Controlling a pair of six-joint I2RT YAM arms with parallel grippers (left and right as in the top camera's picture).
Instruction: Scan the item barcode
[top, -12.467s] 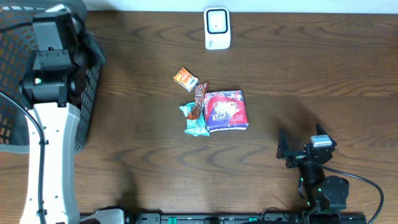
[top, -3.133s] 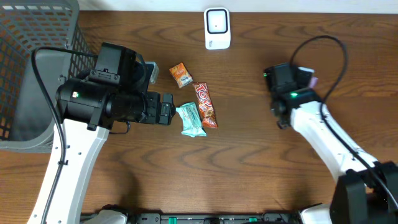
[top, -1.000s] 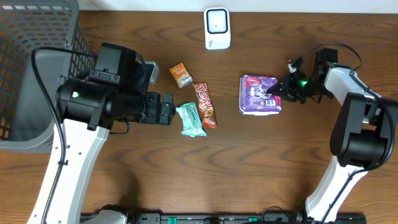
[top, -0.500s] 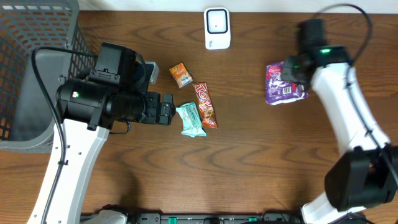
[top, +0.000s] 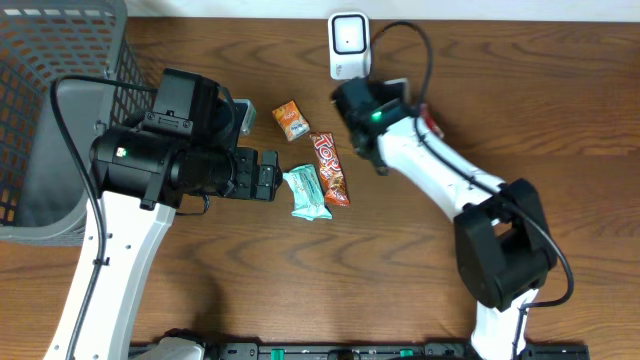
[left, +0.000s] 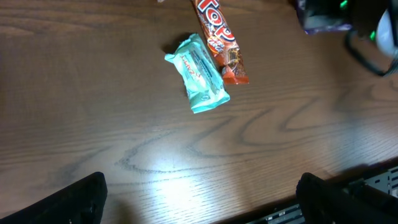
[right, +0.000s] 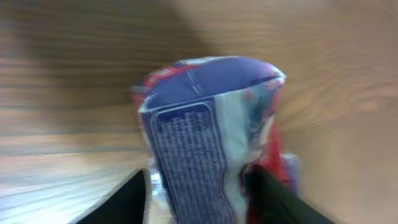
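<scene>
Black-fingered, brackets a crinkly purple foil packet (right: 208, 130) in the right gripper (right: 200, 190), clamped or loose impossible to tell through blur, near the boxy white scanner (top: 349, 45); holds the left gripper (left: 199, 190) spread wide above the grained wooden table (left: 93, 93), near a glossy mint wrapper (left: 198, 73).

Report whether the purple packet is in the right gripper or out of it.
In it: the right wrist view shows the purple packet between the fingers of the right gripper. Clamped or loose: cannot tell, blurred.
</scene>
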